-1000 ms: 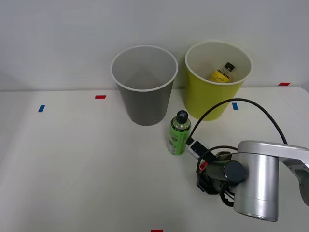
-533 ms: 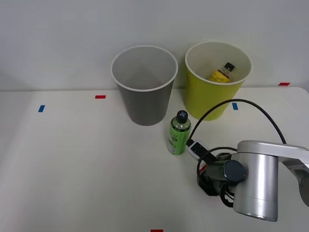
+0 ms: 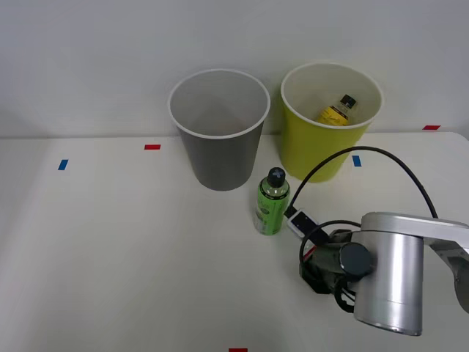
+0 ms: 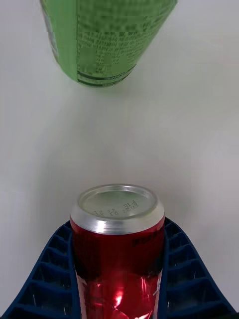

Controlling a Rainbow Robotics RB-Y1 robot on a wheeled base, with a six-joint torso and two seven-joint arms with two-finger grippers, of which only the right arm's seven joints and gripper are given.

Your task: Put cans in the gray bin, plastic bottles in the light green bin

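The right tool (image 4: 119, 284) has its blue ribbed fingers (image 4: 47, 279) pressed in against both sides of the red can (image 4: 118, 244), clamped on it, and the can lies on its side on the bench (image 3: 110, 257) toward the near right corner. In the front view the arm's silver wrist covers most of that spot, with just a sliver of red peeking out.

The green bottle (image 3: 271, 203) stands upright just beside the tool, on the side toward the bins, nothing touching it. The gray bin (image 3: 218, 128) sits at the far edge near the middle, and the light green bin (image 3: 330, 121) right next to it toward the far right corner, already holding the yellow-label bottle (image 3: 337, 110).

Now the risky bit, as I read it. The route to the gray bin runs close past that green bottle, so a low sweep by the can or the wrist could knock it over and send it rolling. The black cable (image 3: 352, 158) also arcs over near the bottle's cap. And that shiny can could slip if the grip sits too low on it.
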